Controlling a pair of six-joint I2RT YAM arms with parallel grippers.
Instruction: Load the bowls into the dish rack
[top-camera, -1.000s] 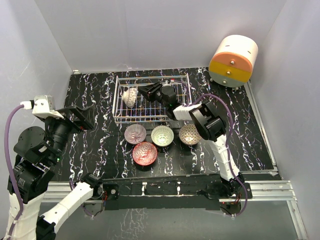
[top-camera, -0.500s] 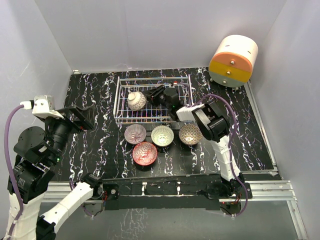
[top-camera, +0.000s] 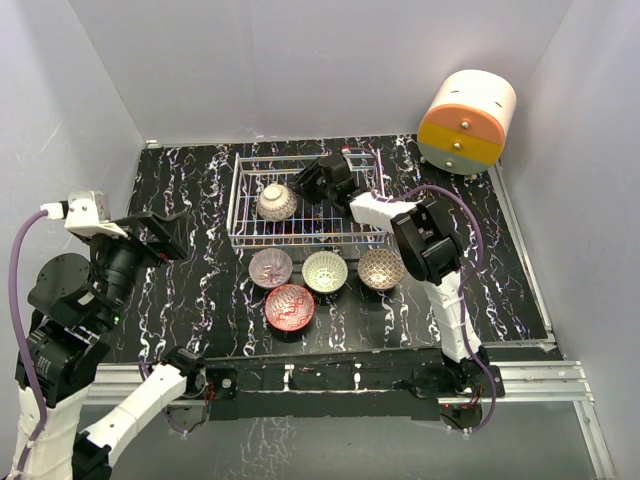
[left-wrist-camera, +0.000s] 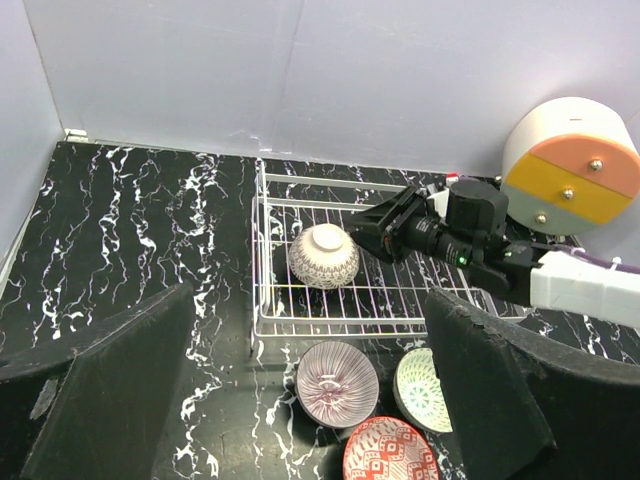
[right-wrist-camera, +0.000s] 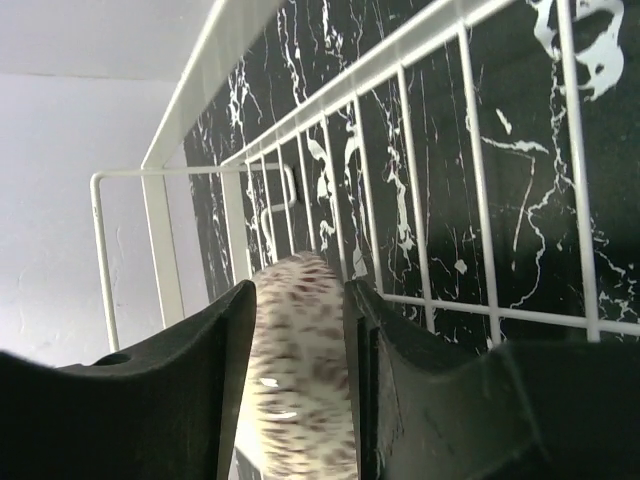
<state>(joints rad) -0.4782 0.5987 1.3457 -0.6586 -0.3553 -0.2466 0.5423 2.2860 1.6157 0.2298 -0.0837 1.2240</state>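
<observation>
While the left gripper (left-wrist-camera: 310, 296) hangs spread wide and empty at eight o'clock, the right gripper (left-wrist-camera: 375, 224), fingers parted and holding nothing, sits beside an upturned bowl (left-wrist-camera: 323, 255) in the dish rack (top-camera: 232, 205) at twelve o'clock.

White arm links (top-camera: 450, 310), black joints (top-camera: 430, 250), purple cables (top-camera: 12, 300), black wedge-shaped tool fingers (left-wrist-camera: 120, 400)

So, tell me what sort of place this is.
Probably a robotics test cell, not a kitchen: plain pale walls box in a black white-veined tabletop, robot arms are bolted to a metal rail, and a white wire dish rack sits as a prop.
</observation>
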